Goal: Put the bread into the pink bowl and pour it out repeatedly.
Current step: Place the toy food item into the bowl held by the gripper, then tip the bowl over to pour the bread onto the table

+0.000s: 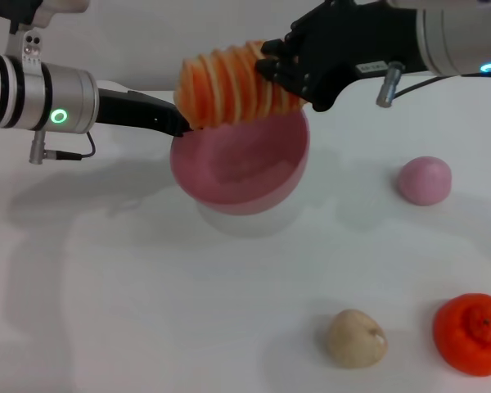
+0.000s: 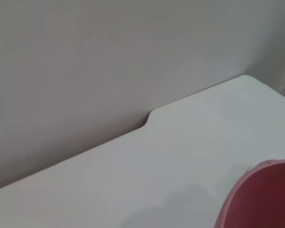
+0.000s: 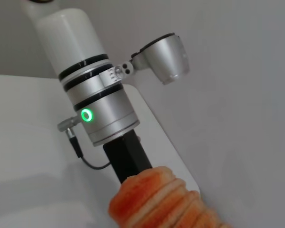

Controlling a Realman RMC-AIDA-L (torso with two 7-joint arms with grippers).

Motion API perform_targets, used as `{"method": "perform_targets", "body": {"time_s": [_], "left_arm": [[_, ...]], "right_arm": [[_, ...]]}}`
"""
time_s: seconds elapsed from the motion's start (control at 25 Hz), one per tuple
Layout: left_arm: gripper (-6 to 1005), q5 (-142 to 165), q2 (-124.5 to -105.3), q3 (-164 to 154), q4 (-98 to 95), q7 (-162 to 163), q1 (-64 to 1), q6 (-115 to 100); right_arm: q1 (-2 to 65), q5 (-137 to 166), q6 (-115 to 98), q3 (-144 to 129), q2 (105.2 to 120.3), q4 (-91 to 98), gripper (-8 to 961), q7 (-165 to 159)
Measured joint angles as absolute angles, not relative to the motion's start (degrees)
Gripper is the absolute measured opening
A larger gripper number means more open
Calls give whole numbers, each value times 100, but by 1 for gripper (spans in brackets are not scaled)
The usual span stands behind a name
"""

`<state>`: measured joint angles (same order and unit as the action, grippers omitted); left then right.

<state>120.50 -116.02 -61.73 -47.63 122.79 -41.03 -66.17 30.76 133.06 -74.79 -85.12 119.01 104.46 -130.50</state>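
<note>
The pink bowl hangs a little above the white table, casting a shadow beneath it. My left gripper is shut on its left rim. The bread, orange-brown with cream bands, is held up over the bowl's far rim, above the opening. My right gripper comes in from the right and is shut on the loaf's right end. In the left wrist view only an edge of the pink bowl shows. The right wrist view shows the bread close up, with the left arm behind it.
A round pink bun sits on the table to the right of the bowl. A small beige lump and an orange fruit lie near the front right. The table's far edge meets a grey wall.
</note>
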Motion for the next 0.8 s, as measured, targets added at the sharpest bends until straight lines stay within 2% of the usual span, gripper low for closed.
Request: {"method": "perform_targets", "body": {"time_s": [0.12,0.24,0.52,0.8], "left_arm": [[133,12050,-11606,-6206,-4763,12278,-4111,-6618],[134,12049,-11611,-6240,-4764,12278,-4119,-6619],[134,12050,-11618,-6239,-4764,12249,-4125,-6572],[135,12055,-11717,-6242,-4769,12099,-4113,-6431]], "right_arm": [[3055,13320,-7315,-8553,11903,10365,93,-13007],[3052,13323,-7271,-8554,11903,10347,258,-12994],[2959,13329,-6989,-8493,11903,10365,406,-12953],[2337,13277,-5092,-8423,11974,10261,523,-12611]]}}
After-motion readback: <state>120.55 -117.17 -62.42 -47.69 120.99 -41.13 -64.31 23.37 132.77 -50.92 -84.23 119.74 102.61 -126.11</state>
